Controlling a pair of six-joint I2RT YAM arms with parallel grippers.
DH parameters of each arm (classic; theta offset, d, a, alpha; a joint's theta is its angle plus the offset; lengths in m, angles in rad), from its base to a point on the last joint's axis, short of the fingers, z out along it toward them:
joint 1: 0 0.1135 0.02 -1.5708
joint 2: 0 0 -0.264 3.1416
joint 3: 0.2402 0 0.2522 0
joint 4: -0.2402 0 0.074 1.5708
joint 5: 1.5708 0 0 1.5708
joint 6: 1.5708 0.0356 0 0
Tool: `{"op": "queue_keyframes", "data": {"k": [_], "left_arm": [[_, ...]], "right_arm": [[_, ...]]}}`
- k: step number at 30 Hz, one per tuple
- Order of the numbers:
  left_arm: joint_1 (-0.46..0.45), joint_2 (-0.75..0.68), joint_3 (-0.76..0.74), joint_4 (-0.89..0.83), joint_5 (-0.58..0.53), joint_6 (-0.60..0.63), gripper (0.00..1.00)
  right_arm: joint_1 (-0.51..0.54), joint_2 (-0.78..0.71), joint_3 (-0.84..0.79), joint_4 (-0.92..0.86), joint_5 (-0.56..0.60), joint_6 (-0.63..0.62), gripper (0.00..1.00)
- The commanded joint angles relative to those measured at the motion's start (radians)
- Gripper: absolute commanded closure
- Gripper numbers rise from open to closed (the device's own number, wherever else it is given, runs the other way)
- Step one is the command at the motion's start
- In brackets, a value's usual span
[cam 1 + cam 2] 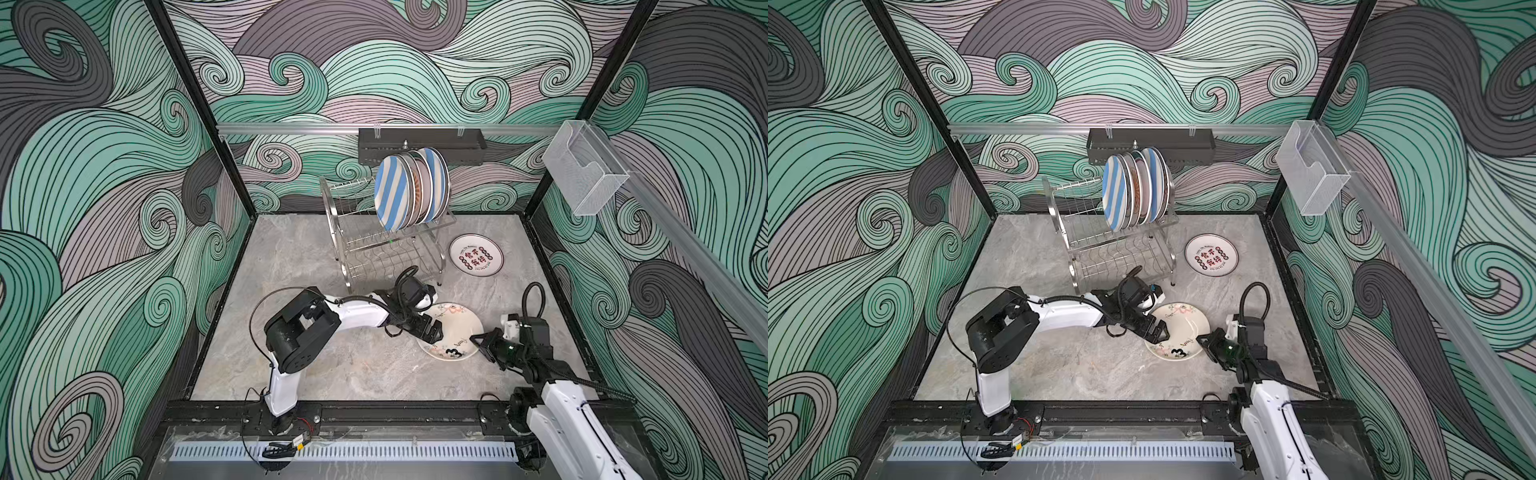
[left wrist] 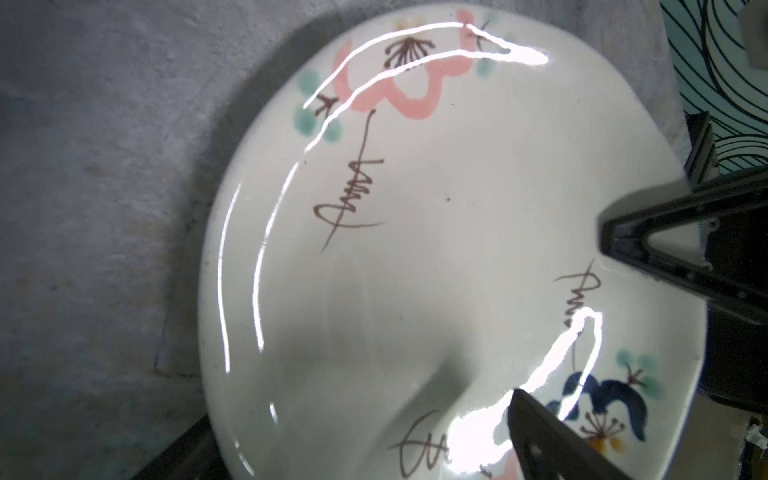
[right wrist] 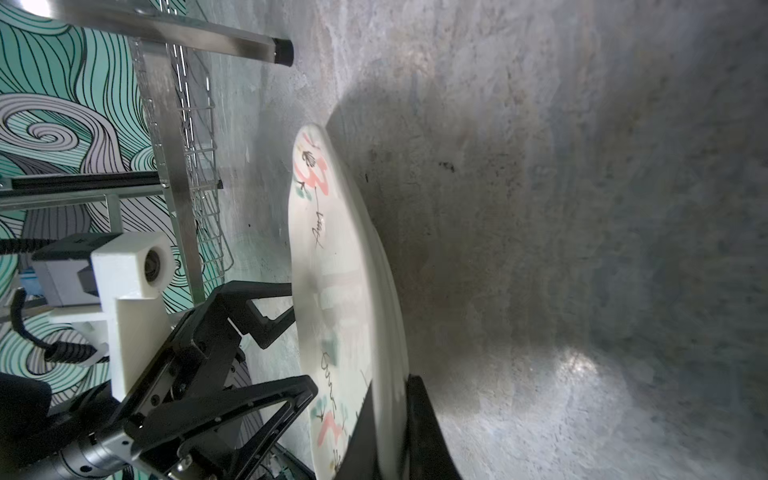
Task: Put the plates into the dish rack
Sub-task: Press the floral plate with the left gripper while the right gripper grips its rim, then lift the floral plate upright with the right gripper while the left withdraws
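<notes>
A cream plate [image 1: 453, 328] with small drawings lies near the table's front right, seen in both top views. My right gripper [image 1: 475, 338] is shut on its right rim; in the right wrist view the rim [image 3: 390, 332] sits pinched between the two fingers, lifted a little off the table. My left gripper [image 1: 435, 332] stands open at the plate's left side, its fingers spread around the rim. The dish rack [image 1: 390, 253] stands behind, with several plates [image 1: 411, 189] upright in its upper tier. A plate with red and black characters [image 1: 476, 254] lies flat to the rack's right.
A black perforated tray [image 1: 422, 145] hangs on the back wall above the rack. A white mesh box [image 1: 584, 166] is fixed to the right rail. The rack's near foot [image 3: 282, 50] stands close beside the cream plate.
</notes>
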Motion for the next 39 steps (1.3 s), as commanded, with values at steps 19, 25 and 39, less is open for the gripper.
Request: {"op": "queue_keyframes", "data": {"k": [19,25,39], "left_arm": [[0.019,-0.5,-0.147,-0.26,-0.03,-0.003,0.01],[0.14,-0.783,-0.252,-0.353,0.002,-0.037,0.01],[0.6,-1.012,-0.292,-0.565,0.104,0.11,0.01]], "right_arm": [[-0.006,0.199,0.602,-0.396,-0.009,-0.394,1.0],[0.016,0.297,0.886,-0.519,-0.135,-0.477,1.0],[0.403,0.433,1.22,-0.229,-0.108,-0.303,1.0]]}}
